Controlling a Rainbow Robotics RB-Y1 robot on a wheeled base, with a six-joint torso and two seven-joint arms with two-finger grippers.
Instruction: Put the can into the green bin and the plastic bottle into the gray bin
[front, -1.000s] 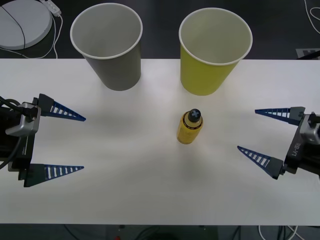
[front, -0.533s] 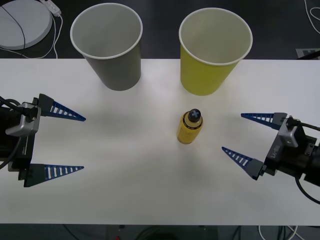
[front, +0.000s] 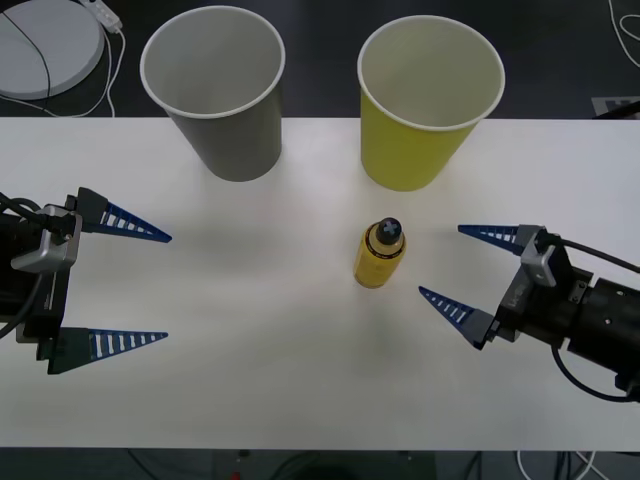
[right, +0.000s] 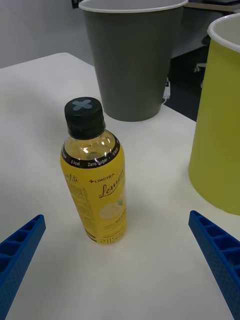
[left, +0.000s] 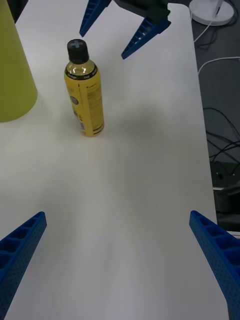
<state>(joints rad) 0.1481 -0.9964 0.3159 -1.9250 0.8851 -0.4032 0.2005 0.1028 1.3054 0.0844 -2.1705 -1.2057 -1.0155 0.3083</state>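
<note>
Bottle and two bins on a white table.
Small plastic bottle (front: 380, 254) of yellow drink, black cap on, upright at frame centre. Gray bin (front: 215, 92) upright at upper left, green bin (front: 428, 100) upright at upper right, both open-topped with white insides, bottle nearest the green one.

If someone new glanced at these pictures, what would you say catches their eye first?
Probably the plastic bottle, standing upright alone mid-table in front of the green bin, with the gray bin to that bin's left. Next, the right hand, open and aimed at the bottle from the right; the left hand sits open at the table's left edge.
</note>
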